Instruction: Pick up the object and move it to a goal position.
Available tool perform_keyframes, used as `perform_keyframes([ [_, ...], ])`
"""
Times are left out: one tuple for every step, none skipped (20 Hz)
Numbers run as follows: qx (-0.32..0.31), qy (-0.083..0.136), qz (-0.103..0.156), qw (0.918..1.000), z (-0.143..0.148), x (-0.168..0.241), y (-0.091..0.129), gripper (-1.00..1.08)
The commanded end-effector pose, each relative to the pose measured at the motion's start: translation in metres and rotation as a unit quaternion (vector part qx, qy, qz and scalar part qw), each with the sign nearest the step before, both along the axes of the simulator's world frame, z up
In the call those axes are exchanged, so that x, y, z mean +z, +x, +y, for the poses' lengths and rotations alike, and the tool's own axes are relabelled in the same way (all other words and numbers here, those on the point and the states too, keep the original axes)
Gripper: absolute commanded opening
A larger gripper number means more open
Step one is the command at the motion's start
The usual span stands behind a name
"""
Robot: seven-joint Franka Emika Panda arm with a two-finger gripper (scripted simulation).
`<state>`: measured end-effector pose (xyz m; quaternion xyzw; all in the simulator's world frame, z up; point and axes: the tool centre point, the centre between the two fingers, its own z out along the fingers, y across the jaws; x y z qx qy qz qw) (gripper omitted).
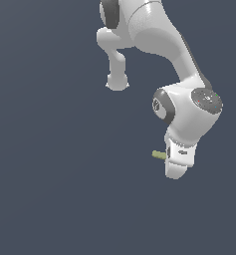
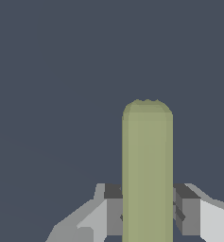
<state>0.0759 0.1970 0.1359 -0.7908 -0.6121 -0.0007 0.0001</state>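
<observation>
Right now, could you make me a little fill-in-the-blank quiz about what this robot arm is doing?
1. The gripper is shut on a thin stick whose colour is olive-____.
2. In the wrist view, one grey fingertip sits on each ____ of the stick.
3. In the exterior view, the stick pokes out of the gripper toward that view's ____.

Missing words: yellow; side; left

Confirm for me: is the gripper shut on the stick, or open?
Shut on it. In the wrist view, the gripper has a finger against each side of the stick.
</observation>
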Motion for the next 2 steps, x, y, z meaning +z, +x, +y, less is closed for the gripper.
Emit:
perform_keyframes([
  [-0.001, 0.0, 0.001, 1.0, 0.0004, 0.0003, 0.001, -1.0],
  [-0.001, 0.0, 0.001, 1.0, -0.0001, 0.0001, 0.0011, -1.0],
])
